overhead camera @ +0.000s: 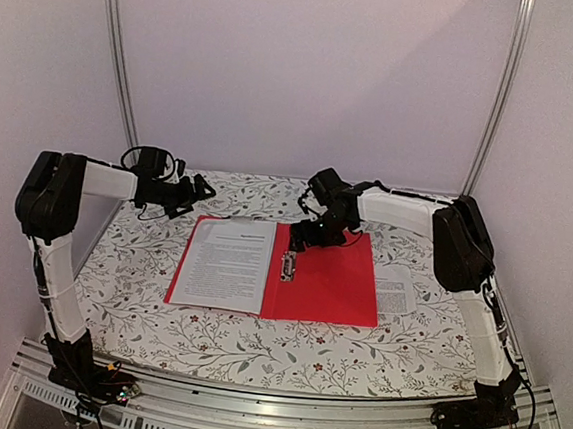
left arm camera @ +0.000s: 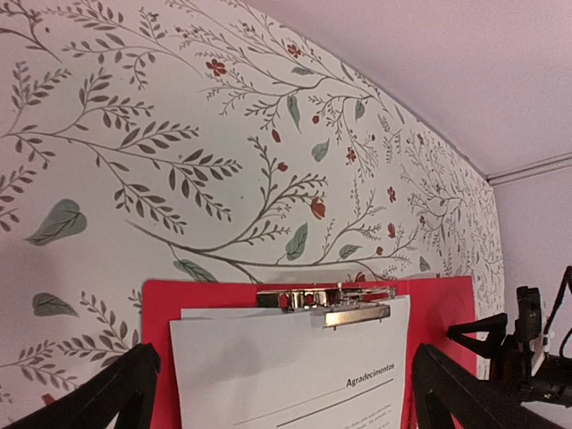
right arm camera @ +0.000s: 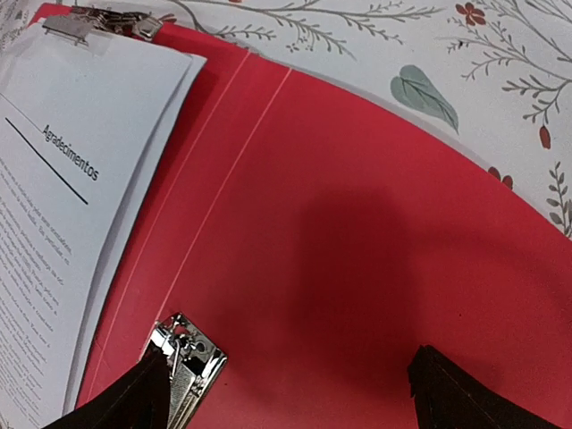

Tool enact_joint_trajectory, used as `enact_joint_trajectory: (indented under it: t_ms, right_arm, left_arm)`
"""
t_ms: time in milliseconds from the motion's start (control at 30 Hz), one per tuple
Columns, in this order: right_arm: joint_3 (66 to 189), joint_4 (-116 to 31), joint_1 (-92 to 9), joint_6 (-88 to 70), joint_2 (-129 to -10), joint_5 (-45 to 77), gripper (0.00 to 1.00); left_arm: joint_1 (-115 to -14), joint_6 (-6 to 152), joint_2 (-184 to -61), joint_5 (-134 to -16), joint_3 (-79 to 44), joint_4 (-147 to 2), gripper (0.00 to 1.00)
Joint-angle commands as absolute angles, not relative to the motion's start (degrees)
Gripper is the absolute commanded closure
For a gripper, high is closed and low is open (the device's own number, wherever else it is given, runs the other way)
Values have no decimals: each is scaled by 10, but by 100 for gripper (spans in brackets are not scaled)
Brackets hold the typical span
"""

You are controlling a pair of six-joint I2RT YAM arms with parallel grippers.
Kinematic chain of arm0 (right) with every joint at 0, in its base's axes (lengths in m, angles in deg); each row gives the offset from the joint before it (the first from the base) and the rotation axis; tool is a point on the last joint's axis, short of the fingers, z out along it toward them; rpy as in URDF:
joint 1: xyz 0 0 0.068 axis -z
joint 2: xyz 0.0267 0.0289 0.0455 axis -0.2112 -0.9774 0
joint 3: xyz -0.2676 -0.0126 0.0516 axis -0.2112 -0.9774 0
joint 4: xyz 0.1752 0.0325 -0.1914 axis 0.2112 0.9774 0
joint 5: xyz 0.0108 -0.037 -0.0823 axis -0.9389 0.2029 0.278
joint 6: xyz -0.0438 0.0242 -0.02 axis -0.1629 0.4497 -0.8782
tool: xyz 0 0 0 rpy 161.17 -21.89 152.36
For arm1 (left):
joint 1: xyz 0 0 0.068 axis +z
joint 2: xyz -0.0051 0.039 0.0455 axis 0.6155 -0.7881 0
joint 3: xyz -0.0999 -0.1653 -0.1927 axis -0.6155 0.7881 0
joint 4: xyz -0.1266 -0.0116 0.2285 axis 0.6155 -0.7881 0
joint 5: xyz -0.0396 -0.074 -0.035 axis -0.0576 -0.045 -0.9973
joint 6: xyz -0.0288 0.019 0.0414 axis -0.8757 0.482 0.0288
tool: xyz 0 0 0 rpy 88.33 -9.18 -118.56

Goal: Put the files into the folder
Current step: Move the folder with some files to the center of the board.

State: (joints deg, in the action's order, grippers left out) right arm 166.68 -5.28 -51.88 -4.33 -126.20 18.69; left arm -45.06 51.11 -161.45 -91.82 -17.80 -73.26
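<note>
- Left end effector (left arm camera: 284, 357) is hovering empty, fingers spread apart; the files (overhead camera: 224, 264) are lying just ahead of it, on one half of the open folder (overhead camera: 331, 279).
- Right end effector (right arm camera: 290, 357), fingers also apart, is hanging over the folder's bare red half; a metal clip (right arm camera: 188, 357) is sitting just beside one finger.
- To its right, a loose sheet (overhead camera: 398, 287) is lying on the tabletop (overhead camera: 285, 350).

Files (left arm camera: 268, 366) lie under the clip (left arm camera: 335, 302) on the folder (left arm camera: 438, 304).
</note>
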Motion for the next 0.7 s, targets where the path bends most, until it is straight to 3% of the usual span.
enact_joint_trajectory:
  t_ms: [0,667]
  right_arm:
    - [1609,-77,-513,-33,-1238,178,7]
    - [1396,-92,-512,-135,-1138,236,16]
  left_arm:
    - [-460,511,-1597,-923,-167,-719,1]
    - [-473,534,-1524,-894,-146,-790,0]
